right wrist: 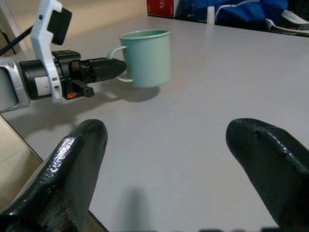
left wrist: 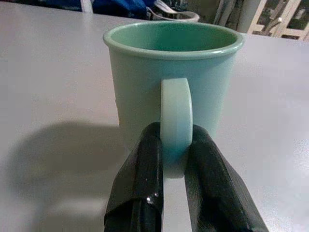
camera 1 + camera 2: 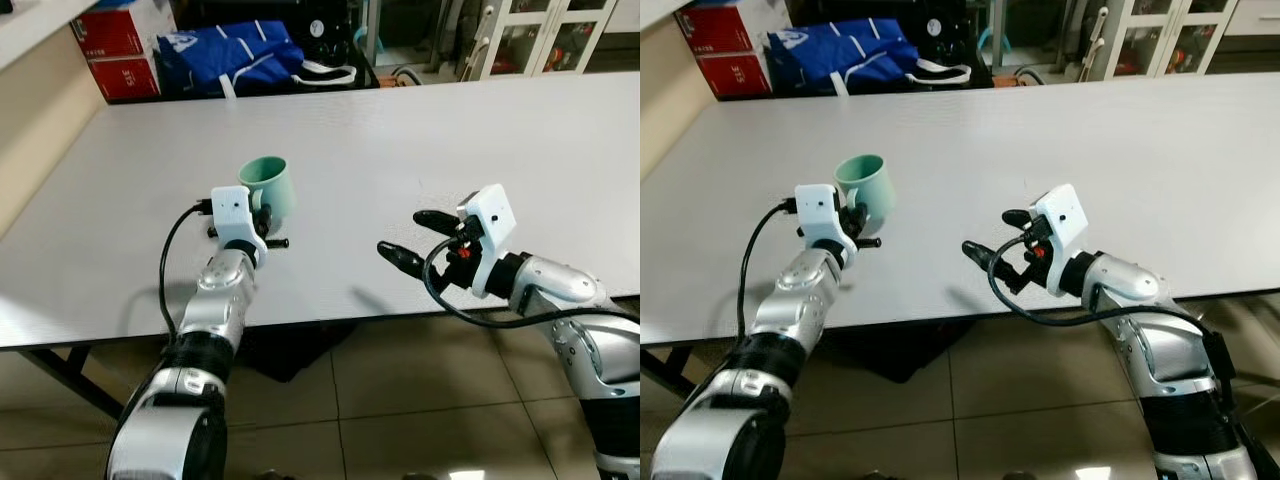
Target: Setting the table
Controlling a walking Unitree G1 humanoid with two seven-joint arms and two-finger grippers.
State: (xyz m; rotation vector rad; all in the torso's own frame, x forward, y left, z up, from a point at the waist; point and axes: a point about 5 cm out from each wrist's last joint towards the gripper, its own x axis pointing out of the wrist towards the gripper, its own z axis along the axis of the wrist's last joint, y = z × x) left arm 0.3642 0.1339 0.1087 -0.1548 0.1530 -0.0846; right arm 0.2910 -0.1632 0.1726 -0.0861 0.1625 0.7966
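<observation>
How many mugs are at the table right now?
1. A green mug is held tilted just above the white table, toward the robot's left, with the left gripper shut on its handle. The right gripper is open beside it, apart.

No text is legible; the print on the red boxes point(image 3: 122, 52) is too small to read.

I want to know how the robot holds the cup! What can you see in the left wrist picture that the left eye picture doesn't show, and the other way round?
The left wrist view shows the two black fingers pinching the handle from either side, and the cup's hollow inside. The left eye view shows the wide grey table, the right gripper open above the table's near edge, both silver arms, and the blue bag and red boxes behind. Both show the mint-green plastic mug tilted just above the table, held by the left gripper.
</observation>
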